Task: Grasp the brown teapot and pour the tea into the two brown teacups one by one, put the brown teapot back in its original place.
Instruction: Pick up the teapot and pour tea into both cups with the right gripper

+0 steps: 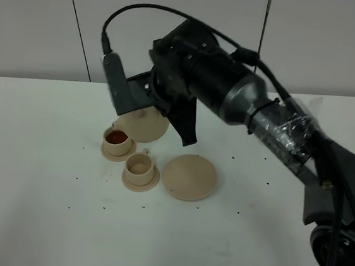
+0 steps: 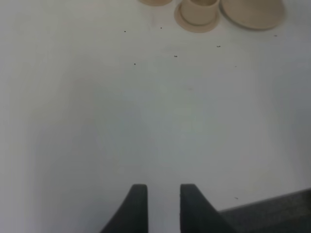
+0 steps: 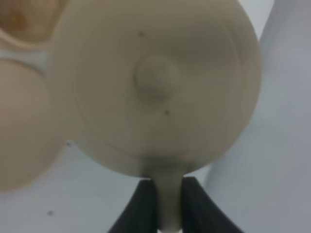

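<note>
Shows the right tool (image 3: 169, 194) pinched shut on the loop handle of the brown teapot (image 1: 147, 127), tipping it above the far left teacup (image 1: 117, 140), reddish with tea, with the nearer teacup (image 1: 140, 166) seemingly unfilled, the wide saucer (image 1: 189, 176) bare for its return, and the left tool (image 2: 163, 194) slightly parted, empty, over the near tabletop (image 2: 146, 121).

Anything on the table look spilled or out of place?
Yes: small dark specks lie scattered over the white table around the far cup, the near cup and the big saucer, like spilled tea leaves.
</note>
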